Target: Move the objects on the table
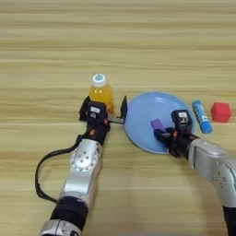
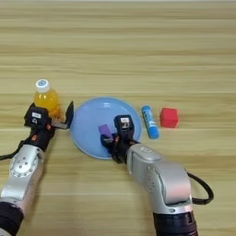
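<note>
Purple block (image 1: pixel 157 124) on blue plate (image 1: pixel 143 110), pinched in my right gripper (image 1: pixel 162 132). Orange bottle (image 1: pixel 101 92) upright on table (image 1: pixel 118 41), between spread fingers of my left gripper (image 1: pixel 105 108), not yet clamped. Next, likely: release block, close on bottle. Red cube (image 1: pixel 221 112) sits far right.

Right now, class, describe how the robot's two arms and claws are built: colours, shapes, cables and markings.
Both arms have rounded silver-grey shells with black sections near the body. The left arm has a round disc on its side and a black cable looping beside it; another black cable loops by the right arm. Each black claw, left and right, carries a small white label.
</note>
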Controlling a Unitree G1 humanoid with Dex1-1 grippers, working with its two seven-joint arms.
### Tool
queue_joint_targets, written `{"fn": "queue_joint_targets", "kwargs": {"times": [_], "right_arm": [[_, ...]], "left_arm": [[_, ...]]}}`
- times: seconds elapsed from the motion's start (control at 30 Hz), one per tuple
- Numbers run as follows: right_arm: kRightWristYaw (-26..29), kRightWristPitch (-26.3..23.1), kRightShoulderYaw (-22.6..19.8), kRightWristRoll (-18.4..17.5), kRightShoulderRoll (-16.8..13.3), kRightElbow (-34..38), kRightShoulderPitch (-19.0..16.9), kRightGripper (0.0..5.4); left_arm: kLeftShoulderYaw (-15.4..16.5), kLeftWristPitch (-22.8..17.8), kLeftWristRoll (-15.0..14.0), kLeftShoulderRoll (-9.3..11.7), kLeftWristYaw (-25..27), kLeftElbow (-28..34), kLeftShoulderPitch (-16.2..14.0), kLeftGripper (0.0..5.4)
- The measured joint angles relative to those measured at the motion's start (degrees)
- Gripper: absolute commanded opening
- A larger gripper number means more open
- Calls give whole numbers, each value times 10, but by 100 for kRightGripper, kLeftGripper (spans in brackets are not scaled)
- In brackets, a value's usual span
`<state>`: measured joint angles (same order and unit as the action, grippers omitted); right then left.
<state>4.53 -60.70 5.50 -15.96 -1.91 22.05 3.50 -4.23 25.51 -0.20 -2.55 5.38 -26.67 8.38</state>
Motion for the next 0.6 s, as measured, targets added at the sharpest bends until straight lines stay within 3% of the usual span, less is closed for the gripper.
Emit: {"fn": "queue_joint_targets", "kwargs": {"times": [0.3, 0.6], "right_arm": [[1, 64, 17, 19, -9, -13, -15, 148], [-4, 90, -5, 24, -6, 7, -18, 144]], "left_arm": [[0, 0, 0, 0, 0, 0, 0, 540], [1, 0, -1, 0, 0, 0, 0, 540]]}}
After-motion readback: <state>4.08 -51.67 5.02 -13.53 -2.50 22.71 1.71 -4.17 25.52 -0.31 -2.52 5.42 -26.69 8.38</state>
